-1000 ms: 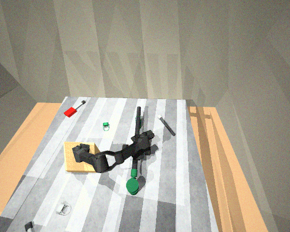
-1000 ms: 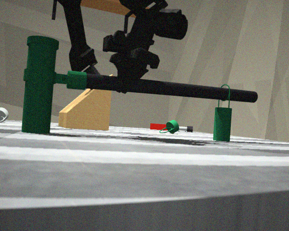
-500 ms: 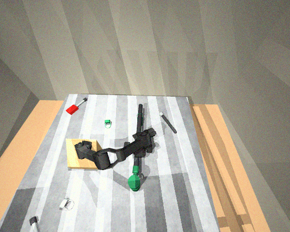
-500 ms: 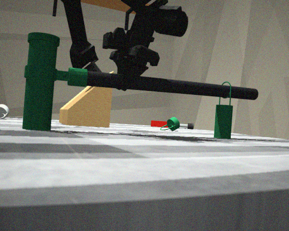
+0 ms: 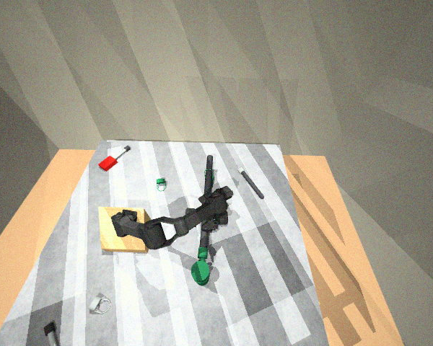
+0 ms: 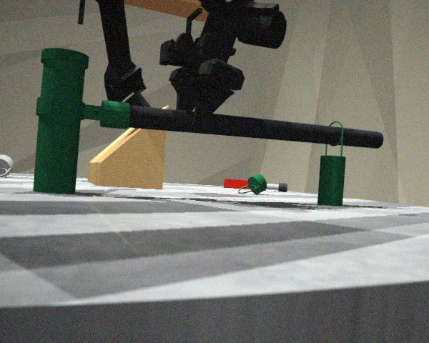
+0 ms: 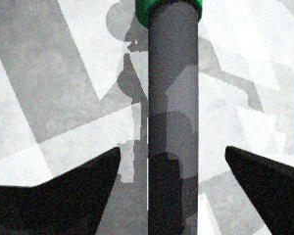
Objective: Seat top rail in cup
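The dark rail (image 5: 209, 165) (image 6: 281, 131) (image 7: 173, 73) runs through the wire loop (image 6: 342, 136) above the short green post (image 6: 331, 181). Its other end is inside the green end cup (image 5: 202, 253) (image 6: 114, 113) (image 7: 142, 14); the cup hides how deep. The cup joins the brace band (image 6: 59, 106) on the upper half of the big green post (image 5: 200, 271) (image 6: 56, 158), below its cap. The rail slopes slightly down toward the loop. My gripper (image 6: 195, 111) (image 7: 171, 152) is open, with its fingers on both sides of the rail and visible gaps in the wrist view.
A wooden wedge block (image 5: 121, 238) (image 6: 133, 158) stands beside the arm. A small green loop cap (image 5: 160, 182) (image 6: 257, 184), a red-handled tool (image 5: 107, 163) (image 6: 234, 183), a dark rod (image 5: 252, 183) and a grey-white ring fitting (image 5: 97, 303) (image 6: 2, 163) lie on the table.
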Robot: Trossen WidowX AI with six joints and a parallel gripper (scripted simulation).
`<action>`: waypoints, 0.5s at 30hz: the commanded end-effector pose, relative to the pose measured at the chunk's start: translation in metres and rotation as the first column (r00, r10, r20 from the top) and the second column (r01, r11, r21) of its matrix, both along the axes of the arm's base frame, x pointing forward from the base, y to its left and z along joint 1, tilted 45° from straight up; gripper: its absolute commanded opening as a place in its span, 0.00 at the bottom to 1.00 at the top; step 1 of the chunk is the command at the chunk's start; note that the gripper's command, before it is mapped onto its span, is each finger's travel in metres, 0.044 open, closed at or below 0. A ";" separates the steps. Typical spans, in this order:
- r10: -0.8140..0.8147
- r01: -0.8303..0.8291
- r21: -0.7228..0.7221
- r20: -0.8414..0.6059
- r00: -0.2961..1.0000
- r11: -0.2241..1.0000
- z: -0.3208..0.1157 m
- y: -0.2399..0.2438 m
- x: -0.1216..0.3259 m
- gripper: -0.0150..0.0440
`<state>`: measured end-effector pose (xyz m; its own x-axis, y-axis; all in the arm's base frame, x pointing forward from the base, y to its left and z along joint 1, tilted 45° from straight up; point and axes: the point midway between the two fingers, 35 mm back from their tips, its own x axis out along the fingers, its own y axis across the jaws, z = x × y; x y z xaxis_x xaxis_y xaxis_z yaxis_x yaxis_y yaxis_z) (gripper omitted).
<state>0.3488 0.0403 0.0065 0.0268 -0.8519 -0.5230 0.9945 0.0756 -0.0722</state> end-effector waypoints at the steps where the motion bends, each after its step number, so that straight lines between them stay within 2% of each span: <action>1: 0.002 -0.002 0.006 0.003 1.000 1.000 0.000 0.019 -0.002 1.00; 7: 0.000 0.000 0.004 0.002 1.000 1.000 0.001 0.039 -0.007 1.00; 15: 0.086 -0.086 0.003 -0.079 0.993 0.996 0.021 0.068 -0.011 1.00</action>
<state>0.3397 0.0983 0.0232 0.0517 -0.8515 -0.5219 0.9819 0.1388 -0.1291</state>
